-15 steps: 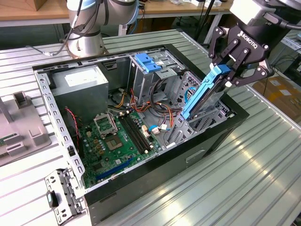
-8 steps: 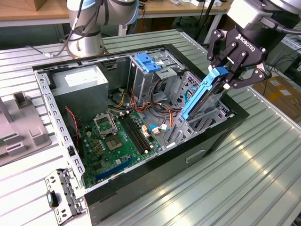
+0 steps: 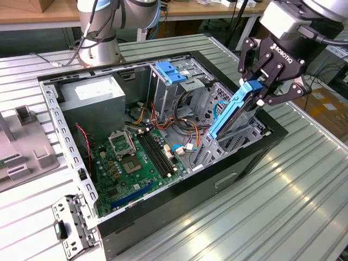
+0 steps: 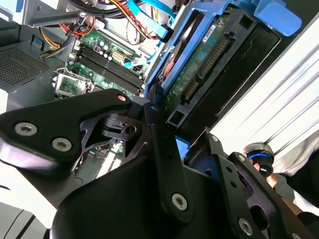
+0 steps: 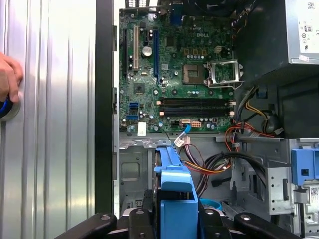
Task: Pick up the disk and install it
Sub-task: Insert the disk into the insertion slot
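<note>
While the black gripper (image 3: 260, 91) clamps its blue-railed end at the exterior view's right, the flat silver-metal disk (image 3: 235, 116) looks stiff, weighty, fragile.

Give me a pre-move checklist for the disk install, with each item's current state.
1. Grip: gripper shut on the disk at its upper end: ok.
2. Disk seated flat: it leans tilted, lower end at the drive cage: not ok.
3. Cables clear of the cage: cannot tell.
4. Case open on top: ok.
5. People clear: a hand rests on the table beside the case: not ok.
</note>
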You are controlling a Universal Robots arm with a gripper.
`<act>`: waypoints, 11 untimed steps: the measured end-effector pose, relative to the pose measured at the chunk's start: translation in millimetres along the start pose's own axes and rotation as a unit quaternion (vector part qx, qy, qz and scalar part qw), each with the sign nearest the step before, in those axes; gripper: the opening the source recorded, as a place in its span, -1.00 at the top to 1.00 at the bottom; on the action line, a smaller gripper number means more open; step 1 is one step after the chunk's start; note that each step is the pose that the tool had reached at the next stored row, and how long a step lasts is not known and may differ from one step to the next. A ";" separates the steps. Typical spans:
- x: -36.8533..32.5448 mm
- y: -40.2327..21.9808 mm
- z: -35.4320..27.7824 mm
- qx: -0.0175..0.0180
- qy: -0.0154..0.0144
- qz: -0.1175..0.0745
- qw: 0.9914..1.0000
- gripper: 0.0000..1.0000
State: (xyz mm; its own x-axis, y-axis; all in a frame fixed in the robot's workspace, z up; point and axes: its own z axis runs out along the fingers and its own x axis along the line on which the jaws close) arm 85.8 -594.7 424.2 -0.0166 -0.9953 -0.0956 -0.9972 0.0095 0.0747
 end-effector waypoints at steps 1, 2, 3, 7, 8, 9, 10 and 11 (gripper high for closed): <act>0.0 0.0 0.4 0.000 0.000 0.000 1.000 0.26; 0.1 -0.1 0.7 0.000 0.000 0.000 1.000 0.26; 0.1 -0.1 1.1 0.000 0.000 0.000 1.000 0.26; 0.3 -0.2 3.5 0.000 0.000 0.000 1.000 0.26; 0.4 -0.3 4.0 0.000 0.000 0.000 1.000 0.26; 0.4 -0.4 4.6 0.000 0.000 0.000 1.000 0.26; 0.6 -0.4 5.8 0.000 0.000 0.000 1.000 0.26; 0.7 -0.5 6.9 0.000 0.000 0.000 1.000 0.26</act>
State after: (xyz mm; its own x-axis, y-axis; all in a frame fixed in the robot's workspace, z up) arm 85.7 -594.7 417.3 -0.0167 -0.9953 -0.0956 -0.9972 0.0095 0.0747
